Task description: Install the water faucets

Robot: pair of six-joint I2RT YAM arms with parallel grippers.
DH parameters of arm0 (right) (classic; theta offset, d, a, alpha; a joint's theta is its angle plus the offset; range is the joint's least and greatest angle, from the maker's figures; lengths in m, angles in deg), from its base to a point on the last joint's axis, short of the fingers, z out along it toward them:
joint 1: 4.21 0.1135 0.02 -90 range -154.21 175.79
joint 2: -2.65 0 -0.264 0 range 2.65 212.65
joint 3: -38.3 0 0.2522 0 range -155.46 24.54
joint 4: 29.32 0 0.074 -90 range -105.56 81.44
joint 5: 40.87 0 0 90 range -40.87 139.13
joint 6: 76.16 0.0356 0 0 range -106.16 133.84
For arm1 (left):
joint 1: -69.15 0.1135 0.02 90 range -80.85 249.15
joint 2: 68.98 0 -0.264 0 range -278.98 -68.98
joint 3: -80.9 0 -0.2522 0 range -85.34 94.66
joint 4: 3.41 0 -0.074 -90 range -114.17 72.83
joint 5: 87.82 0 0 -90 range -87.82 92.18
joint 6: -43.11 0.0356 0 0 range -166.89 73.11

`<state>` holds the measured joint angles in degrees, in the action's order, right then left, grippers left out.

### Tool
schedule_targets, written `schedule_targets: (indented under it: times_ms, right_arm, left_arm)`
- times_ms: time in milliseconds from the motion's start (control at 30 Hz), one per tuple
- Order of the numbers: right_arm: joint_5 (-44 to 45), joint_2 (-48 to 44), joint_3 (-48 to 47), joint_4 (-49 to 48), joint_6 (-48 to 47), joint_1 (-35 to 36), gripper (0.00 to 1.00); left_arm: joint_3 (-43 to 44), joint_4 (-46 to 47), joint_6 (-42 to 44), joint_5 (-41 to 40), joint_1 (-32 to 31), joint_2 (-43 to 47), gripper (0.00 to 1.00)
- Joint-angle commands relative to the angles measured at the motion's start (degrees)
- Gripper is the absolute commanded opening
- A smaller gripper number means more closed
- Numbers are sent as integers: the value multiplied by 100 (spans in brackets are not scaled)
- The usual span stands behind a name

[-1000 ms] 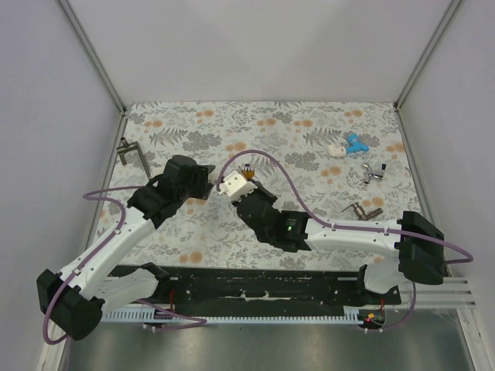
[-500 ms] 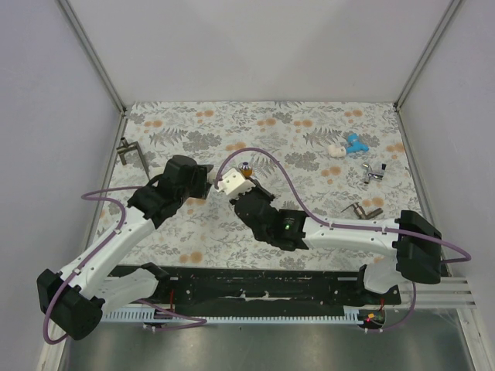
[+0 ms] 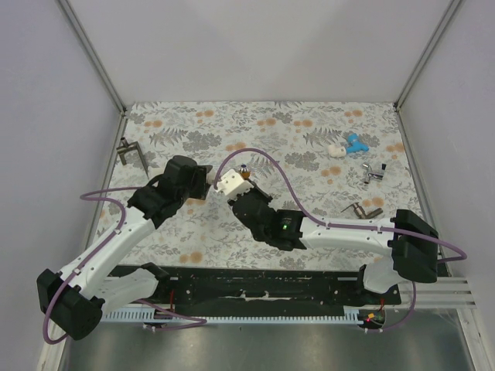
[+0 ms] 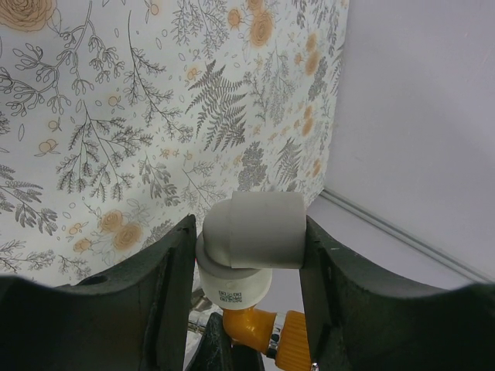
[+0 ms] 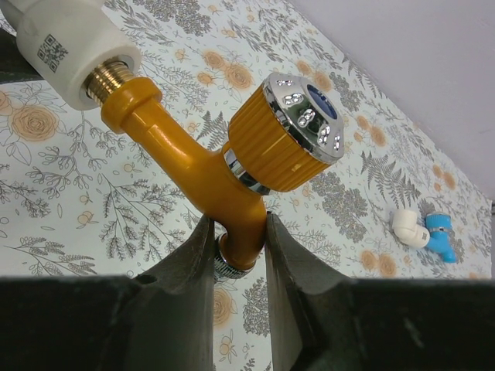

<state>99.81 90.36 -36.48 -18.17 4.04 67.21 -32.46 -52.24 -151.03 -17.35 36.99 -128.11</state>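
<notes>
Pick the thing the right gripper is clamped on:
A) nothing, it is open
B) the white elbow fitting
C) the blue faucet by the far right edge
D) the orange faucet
D: in the right wrist view the right gripper is shut on the orange faucet at its spout, while the left gripper holds the white elbow fitting.

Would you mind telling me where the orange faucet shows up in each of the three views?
Top external: the orange faucet is a small speck just left of centre.
Left wrist: bottom edge, centre, mostly hidden.
Right wrist: fills the middle, knob at upper right.
Shared landmark: the white elbow fitting on the faucet's threaded end.
</notes>
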Motion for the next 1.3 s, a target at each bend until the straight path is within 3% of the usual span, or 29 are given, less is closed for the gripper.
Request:
schedule_targets:
  times_ms: [0, 367, 600, 900, 1133, 1267]
  right_arm:
    - [-585, -122, -288, -258, 277, 48, 0]
    - [-1814, -218, -903, 1112, 1840, -532, 0]
    - [-3054, -236, -1088, 1421, 2466, -989, 0]
    - [-3292, -271, -1255, 1562, 2439, -1068, 0]
    - [-3554, -306, -1352, 1544, 2948, -1235, 0]
    - [-4143, -227, -1352, 1422, 3554, -1393, 0]
  left_arm:
    - [65, 395, -212, 99, -88, 130, 2]
    - [-902, 2108, 288, -419, -264, 798, 2]
    - [-1597, 3707, 1201, -482, -317, 1167, 2]
    - [-1711, 3734, 2994, -772, -326, 1396, 2]
    - [-1711, 3568, 3365, -1096, -326, 1519, 2]
    - [-2062, 4488, 3330, -957, -317, 1563, 2]
